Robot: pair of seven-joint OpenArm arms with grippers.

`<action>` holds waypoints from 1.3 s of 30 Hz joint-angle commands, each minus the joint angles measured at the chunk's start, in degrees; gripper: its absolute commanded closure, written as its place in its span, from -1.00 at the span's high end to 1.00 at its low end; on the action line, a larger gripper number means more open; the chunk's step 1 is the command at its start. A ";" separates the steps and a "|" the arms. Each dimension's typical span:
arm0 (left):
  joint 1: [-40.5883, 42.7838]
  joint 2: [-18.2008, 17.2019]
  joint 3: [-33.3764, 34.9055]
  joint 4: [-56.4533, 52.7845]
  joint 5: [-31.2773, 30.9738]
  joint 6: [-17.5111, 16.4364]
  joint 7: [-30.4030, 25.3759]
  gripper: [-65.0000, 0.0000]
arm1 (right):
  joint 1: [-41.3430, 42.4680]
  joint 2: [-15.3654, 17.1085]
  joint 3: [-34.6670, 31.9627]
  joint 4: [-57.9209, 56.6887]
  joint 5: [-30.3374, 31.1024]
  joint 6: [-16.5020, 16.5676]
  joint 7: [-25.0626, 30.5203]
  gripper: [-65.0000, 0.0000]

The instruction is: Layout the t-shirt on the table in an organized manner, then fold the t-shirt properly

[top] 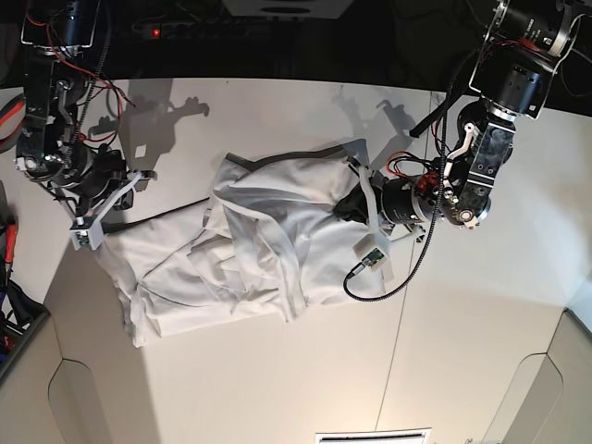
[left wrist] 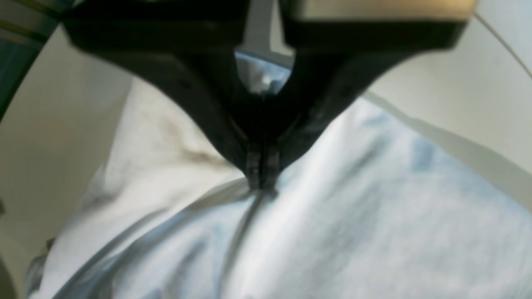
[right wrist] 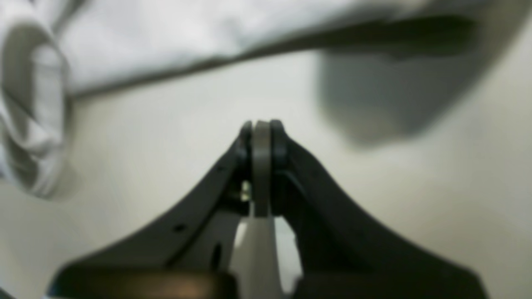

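1. Broadly, the table filled the base view as a wide pale surface with a thin dark seam running down its right part.
2. The t-shirt lay rumpled across the middle of the table, spread from the left side toward the centre-right, with folds and hems crossing its top layer and a squarish corner at lower left.
3. The left arm, on the right of the base view, came down from the upper corner, bent at its joint and reached inward toward the shirt's right edge, its wrist close over the cloth.
4. The right arm, on the left of the base view, hung down from the upper left corner, with its wrist turned toward the shirt's upper left edge.
5. The left gripper had its jaws pressed together, pinching a ridge of the white cloth at the tips; creases ran out from that pinch in the left wrist view.
6. The right gripper also had its jaws together, with only a thin pale strip between them; whether that strip was cloth could not be told from the blurred right wrist view. The shirt's edge lay beyond the tips there, apart from them, with bare table between.
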 commanded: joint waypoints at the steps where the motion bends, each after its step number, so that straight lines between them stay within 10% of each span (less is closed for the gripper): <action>1: 2.23 -3.28 0.09 -2.34 13.99 4.61 12.79 -1.00 | 1.05 0.59 1.99 1.99 2.49 1.42 0.07 -1.00; 11: 2.19 -11.52 0.09 -2.32 22.34 -1.01 -6.56 -1.00 | 1.07 0.59 17.42 4.24 19.89 9.68 -6.08 -1.00; 18: 2.19 -11.54 0.09 -2.32 22.32 -0.15 -7.30 -1.00 | 1.42 0.44 18.34 4.24 20.06 9.68 -3.89 -1.00; 22: 2.19 -11.34 0.09 -2.32 22.32 -0.15 -7.58 -1.00 | 1.70 0.46 16.90 4.22 19.91 9.66 2.69 -0.23; 26: 2.19 -11.34 0.09 -2.32 22.27 -0.15 -7.76 -1.00 | 6.08 0.44 12.39 2.25 16.46 9.60 3.23 -0.21; 39: 2.19 -11.19 0.09 -2.32 22.05 -0.15 -7.78 -1.00 | 29.05 -0.57 2.23 -38.69 13.49 9.03 6.88 0.10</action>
